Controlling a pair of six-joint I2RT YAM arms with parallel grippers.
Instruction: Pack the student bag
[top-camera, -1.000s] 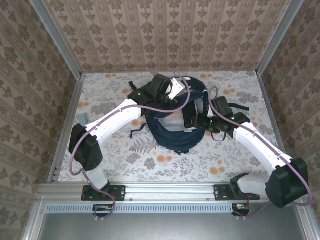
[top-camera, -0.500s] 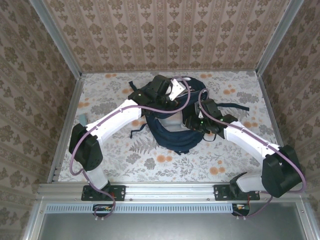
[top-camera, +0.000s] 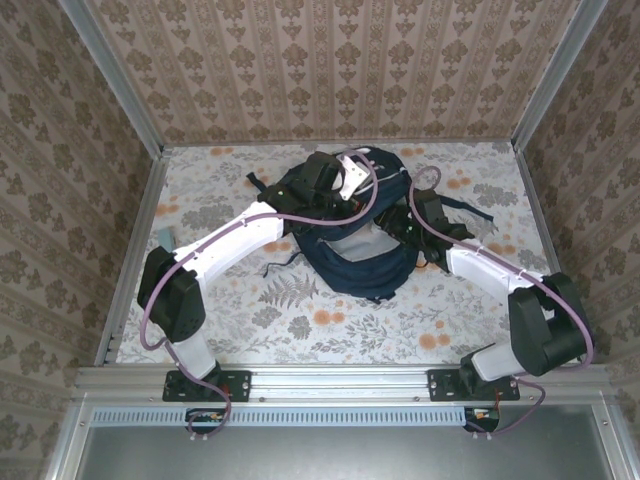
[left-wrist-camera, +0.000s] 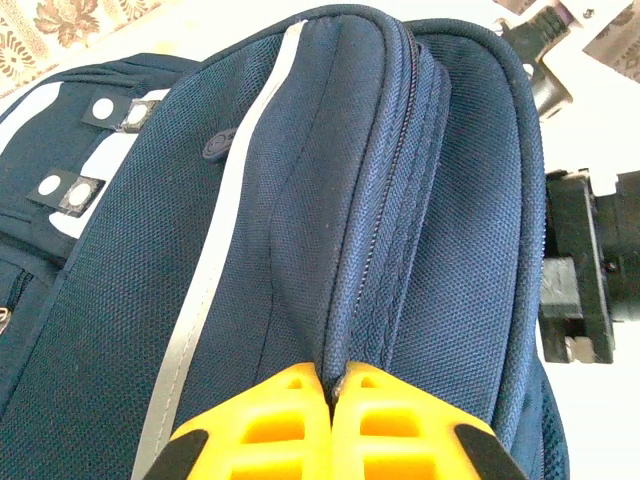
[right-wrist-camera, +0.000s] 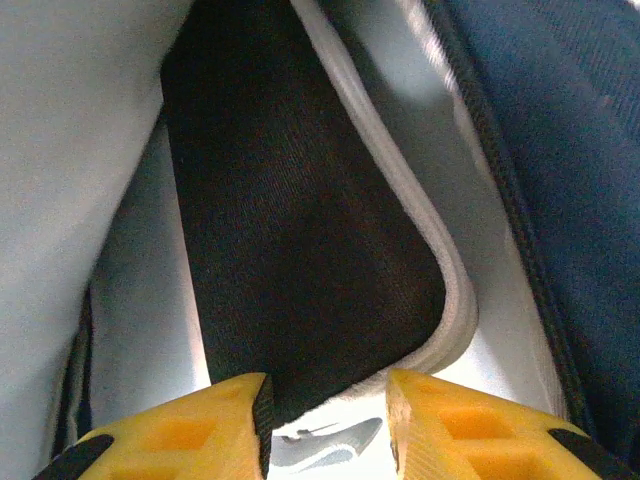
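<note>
one bag: the student bag (top-camera: 350, 262) lies in the middle of the table (top-camera: 470, 320), mouth open, pale lining (top-camera: 352, 240) showing.
change: within the last second the right arm has folded in closer and pushed its wrist deeper into the bag's mouth, which now looks stretched a little wider.
meaning: by my judgement the step in hand is getting something down inside, and closing is not yet near.
inside the bag: a flat dark panel (right-wrist-camera: 300, 230) with a white rim rests against the lining; loose item or sewn sleeve, i cannot tell.
right gripper (right-wrist-camera: 328, 395): jaws part way apart, narrower than a second ago, the panel's end just ahead of them; whether they pinch it i cannot tell.
left gripper (left-wrist-camera: 335, 385): jaws pressed together on a fold of the bag's top beside the zip (left-wrist-camera: 385, 200), holding it up.
farther out: a small teal thing (top-camera: 163, 238) sits by the table's left edge, well apart from the bag.
</note>
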